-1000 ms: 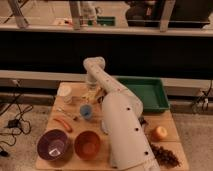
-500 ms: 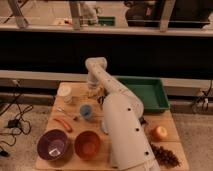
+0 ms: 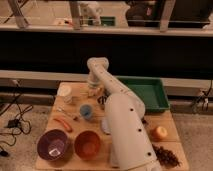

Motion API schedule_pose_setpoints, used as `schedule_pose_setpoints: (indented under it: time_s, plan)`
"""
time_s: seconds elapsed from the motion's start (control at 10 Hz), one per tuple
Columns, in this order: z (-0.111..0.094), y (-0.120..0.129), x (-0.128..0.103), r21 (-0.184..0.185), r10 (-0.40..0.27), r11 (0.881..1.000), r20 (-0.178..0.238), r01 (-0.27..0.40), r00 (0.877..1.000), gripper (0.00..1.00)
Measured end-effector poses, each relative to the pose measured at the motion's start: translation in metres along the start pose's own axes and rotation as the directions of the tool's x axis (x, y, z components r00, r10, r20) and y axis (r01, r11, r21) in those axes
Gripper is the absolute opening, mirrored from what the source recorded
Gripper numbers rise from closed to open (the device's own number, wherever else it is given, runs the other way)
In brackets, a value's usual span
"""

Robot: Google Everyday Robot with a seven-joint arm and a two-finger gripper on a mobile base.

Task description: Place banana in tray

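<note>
My white arm reaches from the near edge across the wooden table [image 3: 50, 120] to its far middle. The gripper [image 3: 95, 91] is down at the tabletop there, just left of the tray [image 3: 165, 106], a dark-green rectangular one with a low rim. A small pale-yellow piece, the banana [image 3: 98, 91], shows right at the gripper's tip, and the fingers are shut on it. The arm's wrist hides most of the banana and the fingers. Nothing shows inside the tray.
A blue cup [image 3: 86, 111] stands just in front of the gripper, and a white bowl [image 3: 65, 91] to its left. An orange-red carrot-like piece [image 3: 63, 123], a purple bowl [image 3: 52, 145] and an orange bowl [image 3: 87, 144] sit front left. An orange fruit [image 3: 160, 132] and a dark cluster [image 3: 167, 155] lie right of the arm.
The gripper has closed at the far middle of the table. The arm has stayed almost in place, and the other things have not moved.
</note>
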Motion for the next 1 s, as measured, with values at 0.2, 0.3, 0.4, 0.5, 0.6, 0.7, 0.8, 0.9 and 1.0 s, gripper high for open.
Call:
schedule_pose_setpoints:
  time_s: [0.2, 0.3, 0.4, 0.5, 0.6, 0.7, 0.8, 0.9, 1.0]
  plan:
    - [-0.011, 0.001, -0.009, 0.025, -0.019, 1.0, 0.023, 0.019, 1.0, 0.0]
    - [-0.017, 0.002, -0.01, 0.041, -0.027, 0.999, 0.029, 0.026, 0.999, 0.0]
    - [-0.022, 0.002, -0.011, 0.054, -0.033, 0.998, 0.033, 0.031, 0.999, 0.0]
    - [-0.026, 0.003, -0.011, 0.065, -0.034, 0.997, 0.035, 0.031, 0.999, 0.0]
    - [-0.03, 0.003, -0.011, 0.077, -0.033, 0.997, 0.037, 0.03, 0.999, 0.0]
    - [-0.037, 0.003, -0.006, 0.097, -0.027, 0.995, 0.037, 0.024, 0.999, 0.0]
    - [-0.045, 0.003, -0.004, 0.117, -0.023, 0.993, 0.036, 0.018, 0.999, 0.0]
    - [-0.053, 0.003, 0.001, 0.134, -0.016, 0.991, 0.036, 0.011, 0.999, 0.0]
    - [-0.064, 0.004, 0.009, 0.158, -0.005, 0.987, 0.036, -0.001, 0.999, 0.0]
